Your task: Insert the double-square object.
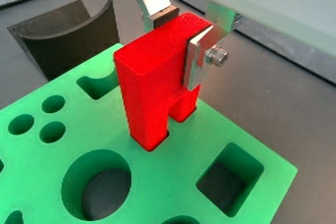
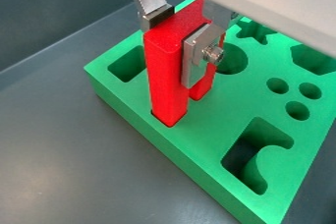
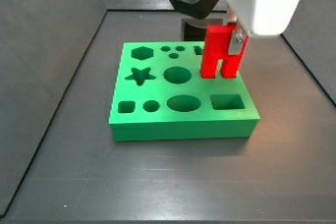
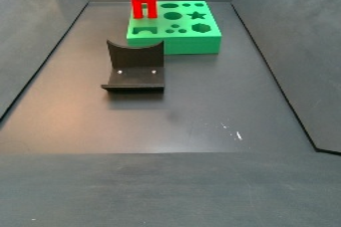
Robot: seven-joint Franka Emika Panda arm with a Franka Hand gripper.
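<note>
The double-square object (image 1: 155,81) is a bright red peg of two joined square bars. It stands upright in my gripper (image 1: 178,33), whose silver fingers are shut on its upper part. Its lower end meets the top of the green block (image 1: 168,174) near one edge, and it sits in a hole. The other wrist view shows the same hold: gripper (image 2: 178,31), peg (image 2: 168,71), block (image 2: 132,95). In both side views the peg (image 3: 221,51) (image 4: 142,0) stands in the block (image 3: 184,128) (image 4: 186,40) under the gripper (image 3: 217,27).
The green block has star, hexagon, round and square (image 3: 227,101) holes. A dark grey curved block (image 4: 134,67) lies on the dark floor in front of the green block, and it also shows in a wrist view (image 1: 66,31). Sloped walls surround the floor.
</note>
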